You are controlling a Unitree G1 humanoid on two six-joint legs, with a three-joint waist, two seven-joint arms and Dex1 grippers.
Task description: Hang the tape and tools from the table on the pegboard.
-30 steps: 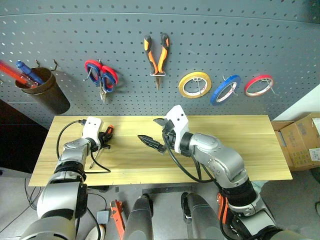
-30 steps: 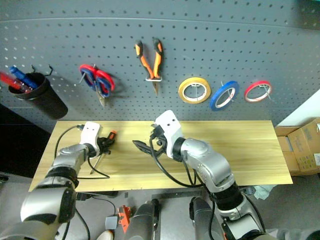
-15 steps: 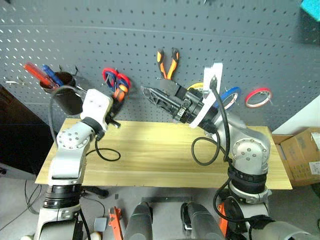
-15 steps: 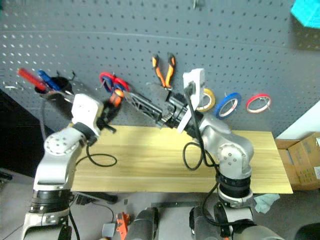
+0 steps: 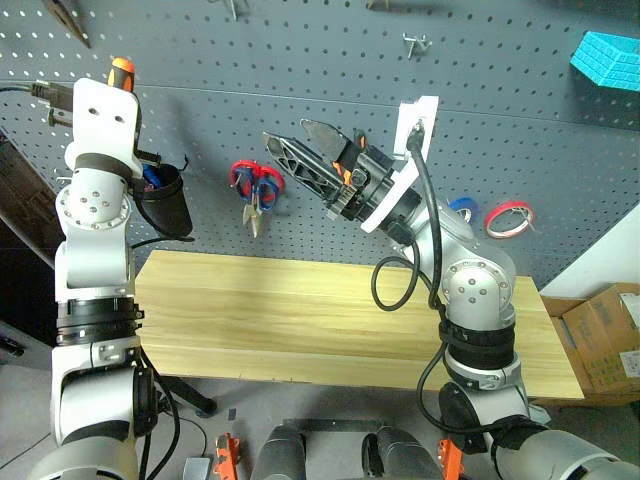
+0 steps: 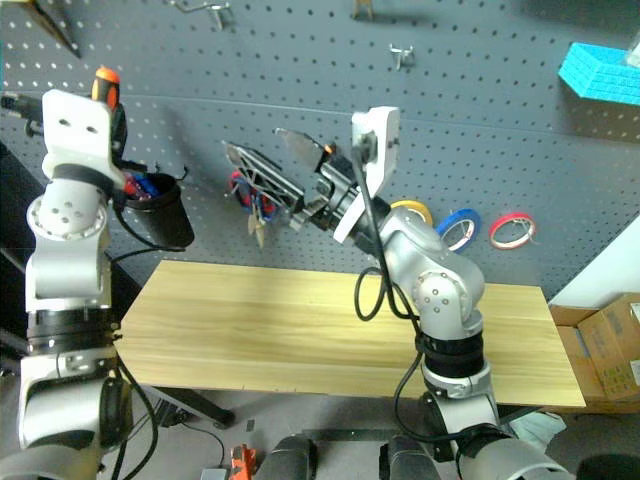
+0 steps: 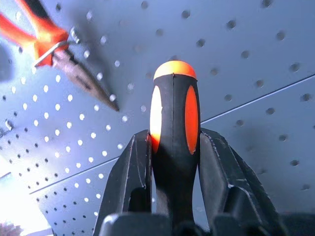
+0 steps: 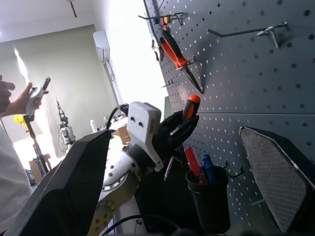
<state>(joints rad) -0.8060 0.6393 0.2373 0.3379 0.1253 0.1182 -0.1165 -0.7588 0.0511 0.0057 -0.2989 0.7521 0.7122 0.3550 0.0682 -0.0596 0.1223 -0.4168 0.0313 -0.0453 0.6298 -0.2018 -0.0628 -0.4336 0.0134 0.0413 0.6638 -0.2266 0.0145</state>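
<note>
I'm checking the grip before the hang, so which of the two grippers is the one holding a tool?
The left gripper, raised at the pegboard: its fingers are clamped on the small tool with the orange-and-black handle. The right gripper stands wide open with nothing between its fingers.

The pegboard (image 5: pixel 500 110) stands behind the table (image 5: pixel 300 320). On it, left to right, hang a cup (image 5: pixel 163 205), scissors (image 5: pixel 255 185) and tape rolls (image 5: pixel 508 217). The left tool (image 5: pixel 120 75), high at the board's left above the cup, clamps a small tool (image 7: pixel 174 128). The right tool (image 5: pixel 300 155) spreads before the scissors.
</note>
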